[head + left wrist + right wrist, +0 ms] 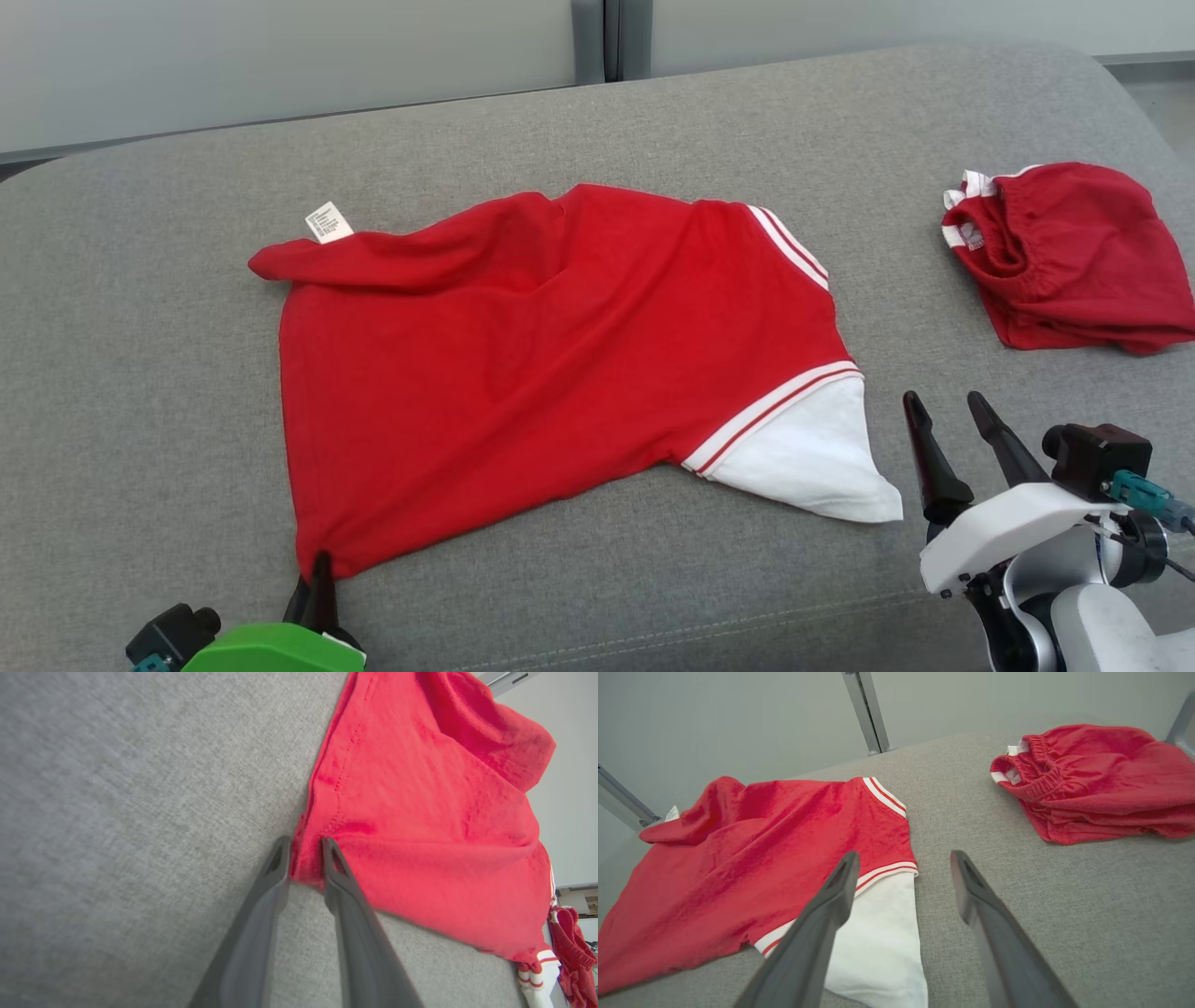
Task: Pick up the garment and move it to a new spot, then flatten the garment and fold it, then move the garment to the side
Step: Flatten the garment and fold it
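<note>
The garment (560,355) is a red shirt with white-striped cuffs and a white sleeve (812,457), spread mostly flat on the grey cushion with its far left edge rolled over. My left gripper (320,571) sits at the shirt's near left corner. In the left wrist view the garment (420,812) has that corner bunched between the two fingers, and my left gripper (306,861) is closing on it. My right gripper (943,411) stands open just right of the white sleeve, holding nothing. In the right wrist view the right gripper (903,877) is spread wide above the garment (761,835) and its sleeve.
A second red piece of clothing (1074,252) with an elastic waistband lies crumpled at the far right of the grey cushion (653,121). A white label (329,222) sticks up at the shirt's far left. A pale wall stands behind the cushion.
</note>
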Available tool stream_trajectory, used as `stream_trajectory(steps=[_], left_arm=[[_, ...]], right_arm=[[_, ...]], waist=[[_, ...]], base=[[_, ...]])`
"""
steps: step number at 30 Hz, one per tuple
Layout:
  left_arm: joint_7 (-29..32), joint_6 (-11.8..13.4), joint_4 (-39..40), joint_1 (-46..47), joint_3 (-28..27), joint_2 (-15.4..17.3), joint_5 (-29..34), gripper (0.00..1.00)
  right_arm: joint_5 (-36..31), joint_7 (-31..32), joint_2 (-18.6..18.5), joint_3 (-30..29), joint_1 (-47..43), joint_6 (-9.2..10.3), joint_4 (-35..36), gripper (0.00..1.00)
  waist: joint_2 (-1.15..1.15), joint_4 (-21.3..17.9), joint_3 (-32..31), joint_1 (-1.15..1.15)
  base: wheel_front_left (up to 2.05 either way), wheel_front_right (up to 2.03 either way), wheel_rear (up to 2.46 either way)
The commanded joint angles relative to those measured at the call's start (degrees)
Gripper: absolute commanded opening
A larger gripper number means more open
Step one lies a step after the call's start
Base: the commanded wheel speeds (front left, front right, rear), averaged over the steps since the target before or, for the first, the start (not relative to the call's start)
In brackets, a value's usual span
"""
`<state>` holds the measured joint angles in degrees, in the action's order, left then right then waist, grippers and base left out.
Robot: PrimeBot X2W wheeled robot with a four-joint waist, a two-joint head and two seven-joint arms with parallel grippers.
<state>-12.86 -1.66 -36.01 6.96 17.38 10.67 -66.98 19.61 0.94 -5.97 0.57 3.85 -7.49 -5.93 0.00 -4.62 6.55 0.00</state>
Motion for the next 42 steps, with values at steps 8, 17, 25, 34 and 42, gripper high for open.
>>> stream_trajectory(steps=[8,17,25,34,42], left_arm=[[-0.98,-1.95,-2.71,2.6,0.37,-0.97,1.56,0.0],[-1.97,-2.08,1.68,1.44,-0.69,0.69,3.5,0.0],[-1.45,1.39,11.1,-0.57,-0.35,2.07,5.59,0.0],[-0.14,3.81,15.77,-1.47,0.71,2.37,6.64,0.0],[0.17,4.91,17.75,-2.08,0.85,2.71,6.82,0.0]], right_arm=[[1.45,-0.23,-0.41,-0.81,-0.96,0.0,-1.59,1.0],[6.15,2.48,-0.19,-1.85,-4.16,0.0,-5.77,1.0],[10.47,0.9,0.39,1.13,-1.77,0.0,-12.9,1.0],[12.52,-3.26,-0.59,5.07,3.1,0.0,-20.74,0.96],[17.55,-6.54,-1.73,8.05,5.81,0.0,-22.3,0.0]], waist=[[0.0,-0.32,0.4,0.0],[0.0,0.55,0.96,0.0],[0.0,2.12,2.2,0.0],[0.0,3.93,2.78,0.0],[0.0,4.1,2.37,0.0]], base=[[0.0,0.0,0.0],[0.0,0.0,0.0],[0.0,0.0,0.0],[0.0,0.0,0.0],[0.0,0.0,0.0]])
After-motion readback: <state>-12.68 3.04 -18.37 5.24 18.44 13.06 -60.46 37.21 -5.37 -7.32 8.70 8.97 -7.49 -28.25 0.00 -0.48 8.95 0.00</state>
